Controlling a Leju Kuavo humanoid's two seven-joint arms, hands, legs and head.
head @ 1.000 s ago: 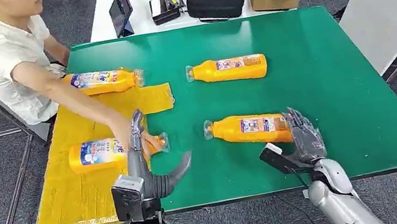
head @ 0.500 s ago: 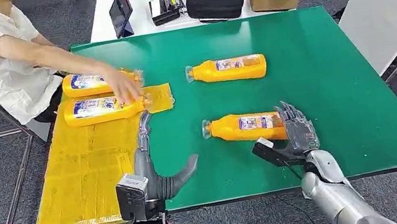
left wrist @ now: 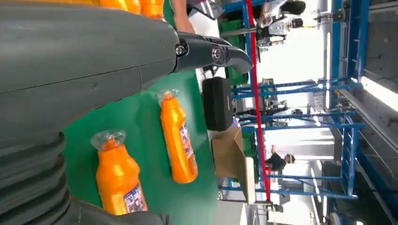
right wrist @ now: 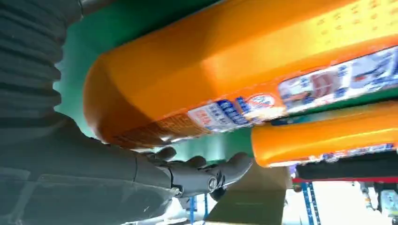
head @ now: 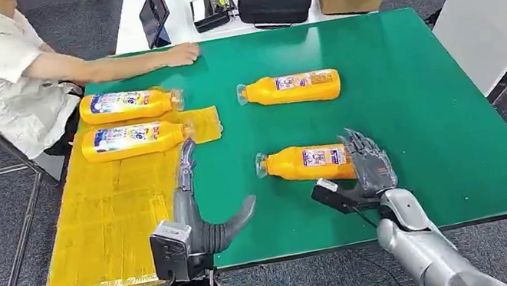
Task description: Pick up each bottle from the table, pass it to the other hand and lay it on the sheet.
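The right hand (head: 367, 164), fingers spread, is pressed against the near bottle (head: 306, 163) at lower centre; the left hand (head: 199, 210) is held spread and empty; a person's hand (head: 181, 54) is rested on the counter (head: 419, 84) at upper left.

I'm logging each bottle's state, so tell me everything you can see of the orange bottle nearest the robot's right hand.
The orange plastic bottle lies on its side on the green table, its clear-wrapped cap end pointing toward the yellow sheet. A blue, white and red label wraps its body. The right hand is at its base end, fingers over it; whether they grip is unclear. It lies apart from the other bottles.
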